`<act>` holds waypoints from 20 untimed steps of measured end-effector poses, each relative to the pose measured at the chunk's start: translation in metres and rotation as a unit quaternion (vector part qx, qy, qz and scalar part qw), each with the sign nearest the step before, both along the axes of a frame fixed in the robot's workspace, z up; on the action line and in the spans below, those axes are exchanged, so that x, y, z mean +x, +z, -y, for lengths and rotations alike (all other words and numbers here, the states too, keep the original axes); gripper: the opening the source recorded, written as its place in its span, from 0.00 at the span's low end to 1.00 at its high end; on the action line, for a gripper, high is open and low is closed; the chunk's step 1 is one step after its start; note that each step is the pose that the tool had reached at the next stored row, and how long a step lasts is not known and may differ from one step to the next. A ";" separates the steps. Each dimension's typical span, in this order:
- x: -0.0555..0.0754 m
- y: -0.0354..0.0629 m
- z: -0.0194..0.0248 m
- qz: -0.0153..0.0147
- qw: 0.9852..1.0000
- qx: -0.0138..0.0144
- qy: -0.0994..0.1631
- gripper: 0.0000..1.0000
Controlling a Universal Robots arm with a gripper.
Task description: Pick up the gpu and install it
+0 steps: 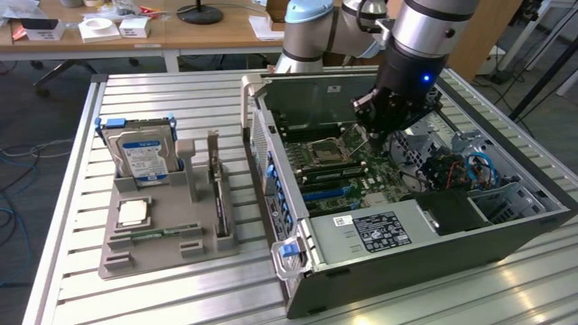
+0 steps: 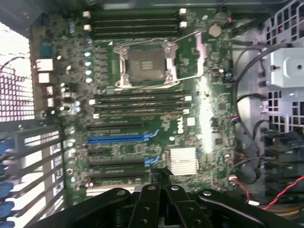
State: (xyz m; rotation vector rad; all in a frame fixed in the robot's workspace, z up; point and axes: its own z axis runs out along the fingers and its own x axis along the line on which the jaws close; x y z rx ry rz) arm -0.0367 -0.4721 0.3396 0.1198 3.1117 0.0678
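Exterior view: gpu (image 1: 216,193) stands upright (thin, grey) in its holder (image 1: 135,261).

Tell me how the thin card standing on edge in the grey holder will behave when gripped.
The card looks like a flat, rigid board, so it is probably stiff and light for its size. Standing on its thin edge in the grey holder, it may tip if nudged sideways.

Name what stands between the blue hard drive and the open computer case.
Exterior view: a gray upright post and a thin card on edge stand between hard drive and case.
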 end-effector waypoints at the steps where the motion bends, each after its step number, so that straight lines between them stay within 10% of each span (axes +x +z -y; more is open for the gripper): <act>1: 0.003 -0.0001 -0.0004 0.000 1.000 0.002 0.000 0.10; 20: 0.021 -0.0034 -0.0405 0.000 1.000 0.004 0.000 0.10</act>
